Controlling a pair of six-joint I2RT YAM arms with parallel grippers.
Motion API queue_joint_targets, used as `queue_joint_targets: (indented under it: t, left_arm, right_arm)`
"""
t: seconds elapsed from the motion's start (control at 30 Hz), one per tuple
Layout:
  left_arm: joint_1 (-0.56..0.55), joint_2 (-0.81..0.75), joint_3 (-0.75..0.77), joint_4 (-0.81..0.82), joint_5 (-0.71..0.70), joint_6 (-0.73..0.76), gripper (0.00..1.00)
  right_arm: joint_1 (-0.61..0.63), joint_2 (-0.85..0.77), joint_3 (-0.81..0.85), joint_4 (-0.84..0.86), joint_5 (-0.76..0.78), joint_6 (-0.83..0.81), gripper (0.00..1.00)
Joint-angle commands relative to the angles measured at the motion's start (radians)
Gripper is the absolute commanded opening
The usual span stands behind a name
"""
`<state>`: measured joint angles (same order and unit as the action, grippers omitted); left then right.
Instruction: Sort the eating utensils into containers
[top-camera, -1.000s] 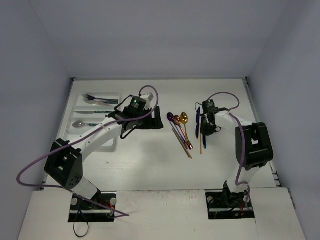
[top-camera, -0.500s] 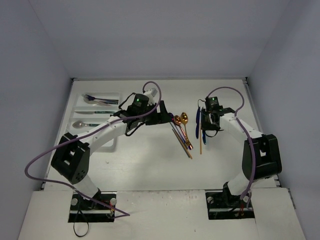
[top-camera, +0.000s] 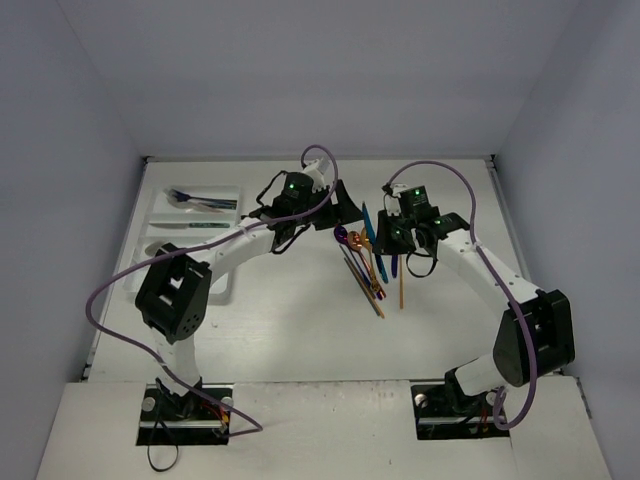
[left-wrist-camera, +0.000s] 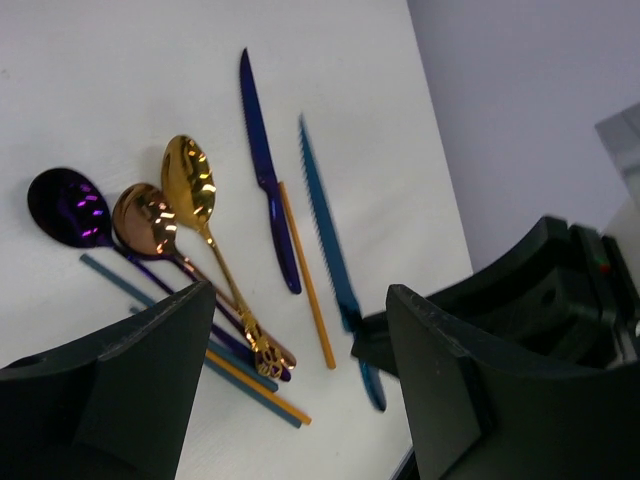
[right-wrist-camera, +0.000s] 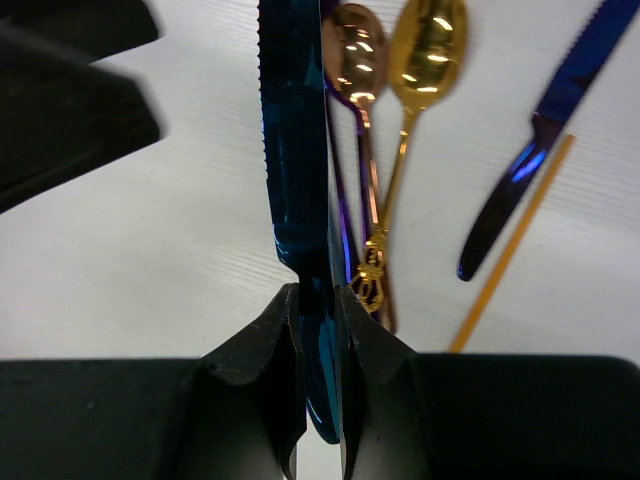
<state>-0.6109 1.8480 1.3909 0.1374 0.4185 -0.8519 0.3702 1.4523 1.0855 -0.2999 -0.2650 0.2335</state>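
Teal knife (right-wrist-camera: 295, 150) sits clamped in the right gripper (right-wrist-camera: 312, 300) (a handover, apparently); the left gripper (left-wrist-camera: 300, 295), jaws apart, must grasp it.

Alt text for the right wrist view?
Right gripper: its black fingers clamp a blue serrated knife, blade pointing up the frame. Beyond it on the white table lie a copper spoon, a gold spoon, a second blue knife and a thin orange handle.

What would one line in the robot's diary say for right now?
right hand: shut on teal knife | left hand: open near spoons | tray: some cutlery already inside
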Motion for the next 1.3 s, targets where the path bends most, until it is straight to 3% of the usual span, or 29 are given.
queue_joint_targets:
  t: [0.0, 0.13, 0.27, 0.47, 0.57, 0.7, 0.77, 1.0, 1.27]
  left_arm:
    - [-0.004, 0.018, 0.088, 0.110, 0.032, -0.055, 0.65]
    - [-0.009, 0.039, 0.102, 0.124, 0.030, -0.069, 0.60]
    - [-0.010, 0.048, 0.094, 0.123, 0.020, -0.083, 0.42]
    - [-0.010, 0.046, 0.086, 0.125, 0.010, -0.094, 0.00]
    - [-0.006, 0.040, 0.082, 0.125, 0.009, -0.102, 0.00]
    - [0.025, 0.026, 0.060, 0.140, 0.003, -0.125, 0.00]
    - [0.056, 0.011, 0.029, 0.147, -0.003, -0.135, 0.00]
    - [0.311, -0.110, -0.113, 0.187, -0.001, -0.176, 0.00]
    - [0.730, -0.250, -0.230, 0.208, 0.012, -0.177, 0.00]
  right_arm:
    - [0.049, -0.038, 0.058, 0.012, -0.056, -0.013, 0.00]
    - [0.069, -0.035, 0.066, 0.013, -0.057, -0.008, 0.00]
    - [0.079, -0.032, 0.077, 0.015, -0.062, -0.002, 0.00]
    - [0.085, -0.025, 0.083, 0.015, -0.058, -0.003, 0.00]
    - [0.085, -0.019, 0.085, 0.015, -0.052, -0.001, 0.02]
    - [0.084, -0.010, 0.094, 0.014, -0.030, 0.019, 0.48]
    - [0.084, -0.008, 0.100, 0.013, -0.017, 0.028, 0.60]
    - [0.080, -0.018, 0.107, 0.011, 0.007, 0.046, 0.66]
    - [0.064, -0.033, 0.070, 0.011, 0.013, 0.025, 0.66]
